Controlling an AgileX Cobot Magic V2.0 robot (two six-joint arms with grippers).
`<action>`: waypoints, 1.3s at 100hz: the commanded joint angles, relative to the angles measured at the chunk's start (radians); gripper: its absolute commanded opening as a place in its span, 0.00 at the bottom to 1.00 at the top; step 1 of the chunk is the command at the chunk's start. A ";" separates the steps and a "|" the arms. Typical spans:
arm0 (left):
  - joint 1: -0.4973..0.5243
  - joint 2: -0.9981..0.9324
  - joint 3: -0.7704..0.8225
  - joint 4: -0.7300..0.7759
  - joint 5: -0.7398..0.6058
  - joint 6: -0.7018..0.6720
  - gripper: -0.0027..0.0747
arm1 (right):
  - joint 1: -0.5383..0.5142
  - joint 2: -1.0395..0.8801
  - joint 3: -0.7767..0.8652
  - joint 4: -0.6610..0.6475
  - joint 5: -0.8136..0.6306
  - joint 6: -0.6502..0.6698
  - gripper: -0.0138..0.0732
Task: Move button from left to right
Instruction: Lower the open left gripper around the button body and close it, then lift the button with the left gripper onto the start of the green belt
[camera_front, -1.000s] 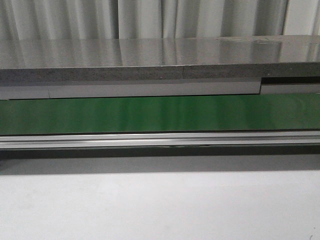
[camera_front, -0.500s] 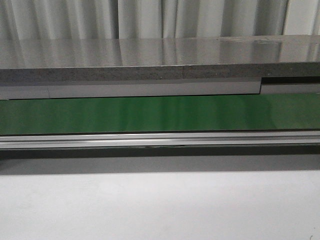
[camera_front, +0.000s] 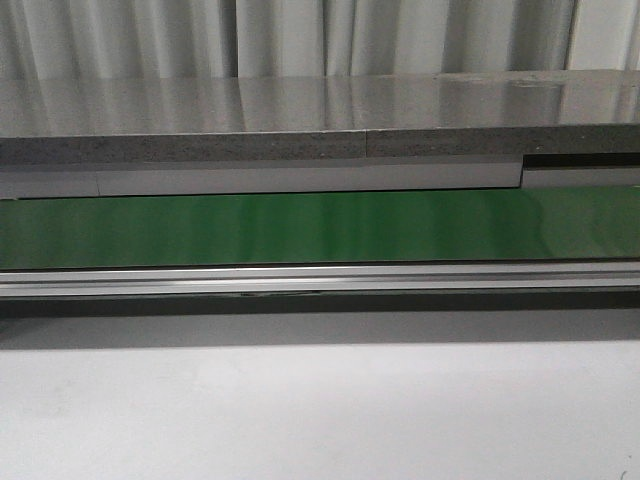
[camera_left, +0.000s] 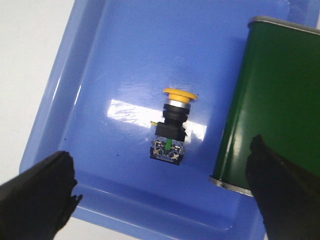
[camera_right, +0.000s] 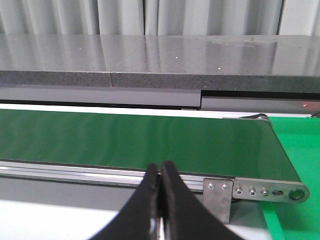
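The button (camera_left: 172, 123), with a round yellow cap and a black body, lies on its side in a blue tray (camera_left: 115, 55). My left gripper (camera_left: 160, 187) hangs open above the tray, its black fingers (camera_left: 42, 192) spread wide on either side of the button and apart from it. Nothing is between them. My right gripper (camera_right: 161, 172) is shut with nothing in it, pointing at the green conveyor belt (camera_right: 130, 140). Neither gripper nor the button shows in the front view.
One end of the green conveyor belt reaches over the tray right beside the button, under one left finger. The conveyor belt (camera_front: 320, 228) with its aluminium rail (camera_front: 320, 278) crosses the front view, a grey stone shelf (camera_front: 300, 120) behind it. The belt's end bracket (camera_right: 255, 190) shows in the right wrist view.
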 joint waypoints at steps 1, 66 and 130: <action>0.014 0.019 -0.045 -0.022 -0.035 0.012 0.90 | 0.002 -0.016 -0.018 -0.007 -0.086 -0.004 0.08; 0.017 0.247 -0.047 -0.020 -0.100 0.016 0.90 | 0.002 -0.016 -0.018 -0.007 -0.086 -0.004 0.08; 0.017 0.365 -0.047 -0.022 -0.168 0.016 0.79 | 0.002 -0.016 -0.018 -0.007 -0.086 -0.004 0.08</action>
